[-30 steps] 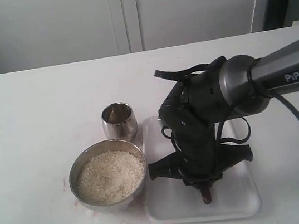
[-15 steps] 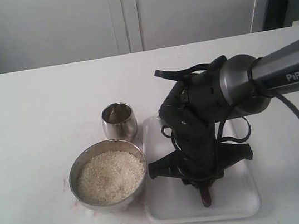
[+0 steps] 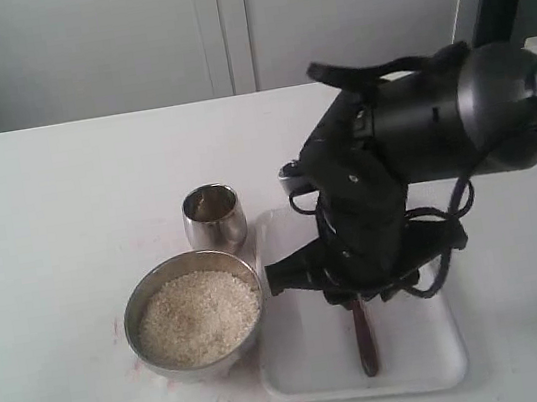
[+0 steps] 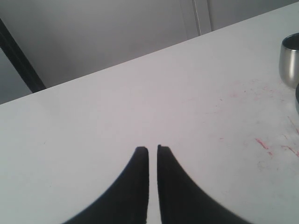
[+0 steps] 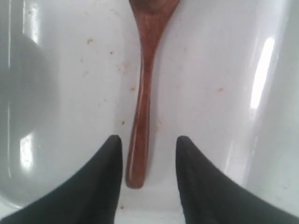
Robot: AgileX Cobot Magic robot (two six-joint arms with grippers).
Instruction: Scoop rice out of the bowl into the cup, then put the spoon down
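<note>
The dark wooden spoon (image 3: 365, 340) lies flat in the white tray (image 3: 417, 346), its handle end between my right gripper's spread fingers without touching them. My right gripper (image 5: 149, 138) hangs open a little above the spoon (image 5: 142, 93). In the exterior view the right gripper (image 3: 357, 299) is over the tray's middle. The wide steel bowl (image 3: 132, 317) holds white rice (image 3: 198, 316) left of the tray. The small steel cup (image 3: 214, 217) stands just behind the bowl. My left gripper (image 4: 153, 148) is slightly open with nothing in it, over bare table, and the cup (image 4: 289, 60) is far off to its side.
The white tray's raised rim (image 5: 275, 70) runs beside the spoon. Red marks (image 4: 261, 143) stain the white table near the bowl. A wall with a white panel stands behind the table.
My right arm has lifted up from the tray. The spoon stays lying in the tray, and more of its handle now shows below the gripper.
</note>
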